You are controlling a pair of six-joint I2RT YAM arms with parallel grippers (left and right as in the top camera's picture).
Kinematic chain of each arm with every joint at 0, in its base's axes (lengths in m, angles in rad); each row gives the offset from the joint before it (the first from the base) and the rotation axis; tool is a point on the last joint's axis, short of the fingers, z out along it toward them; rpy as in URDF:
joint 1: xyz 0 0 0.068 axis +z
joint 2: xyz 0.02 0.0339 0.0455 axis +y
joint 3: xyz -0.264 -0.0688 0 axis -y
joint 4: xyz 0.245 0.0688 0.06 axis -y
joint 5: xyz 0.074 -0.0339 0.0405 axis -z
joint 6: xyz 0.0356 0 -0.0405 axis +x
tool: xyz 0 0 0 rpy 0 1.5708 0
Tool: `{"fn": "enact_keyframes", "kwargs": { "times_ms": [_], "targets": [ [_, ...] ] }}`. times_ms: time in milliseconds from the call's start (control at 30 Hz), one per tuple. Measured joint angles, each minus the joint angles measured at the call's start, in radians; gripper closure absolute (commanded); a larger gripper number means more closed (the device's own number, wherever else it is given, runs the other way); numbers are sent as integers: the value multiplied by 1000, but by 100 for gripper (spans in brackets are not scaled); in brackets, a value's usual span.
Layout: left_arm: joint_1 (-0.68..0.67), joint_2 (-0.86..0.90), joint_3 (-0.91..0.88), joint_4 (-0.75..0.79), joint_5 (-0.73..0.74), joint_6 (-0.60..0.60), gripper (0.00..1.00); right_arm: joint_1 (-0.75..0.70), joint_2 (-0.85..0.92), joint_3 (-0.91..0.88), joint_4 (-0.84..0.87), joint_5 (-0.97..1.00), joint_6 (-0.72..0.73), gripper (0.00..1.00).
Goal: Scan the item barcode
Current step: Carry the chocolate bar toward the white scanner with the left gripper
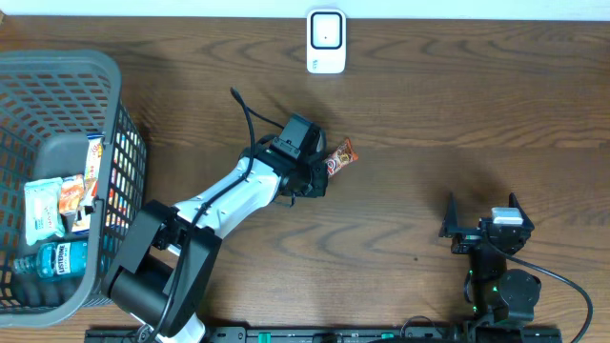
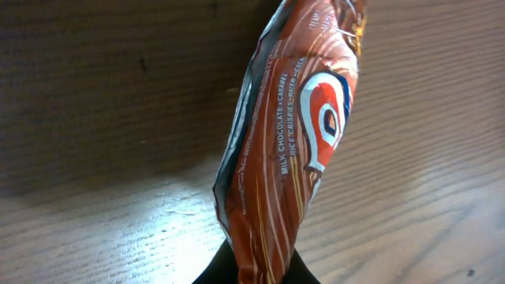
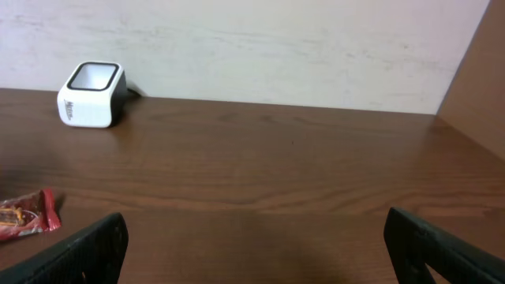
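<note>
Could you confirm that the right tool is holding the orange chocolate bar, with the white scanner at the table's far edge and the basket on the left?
Not quite: the left tool holds the orange chocolate bar, as the overhead and left wrist views show; the right tool is open and empty. The white scanner and the basket are as you said.

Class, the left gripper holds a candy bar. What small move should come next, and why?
Probably set the candy bar down on the table and let go: the left gripper is shut on it, low over the table, and no barcode shows in any view.
</note>
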Motion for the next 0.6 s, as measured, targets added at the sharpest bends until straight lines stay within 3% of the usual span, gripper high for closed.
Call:
{"fn": "enact_keyframes", "kwargs": {
  "times_ms": [267,600],
  "targets": [
    [0,0,-52,67,-12,-13,92,0,0,0,0,0,0,1],
    [1,30,-120,171,-8,-137,92,0,0,0,0,0,0,1]
  ]
}}
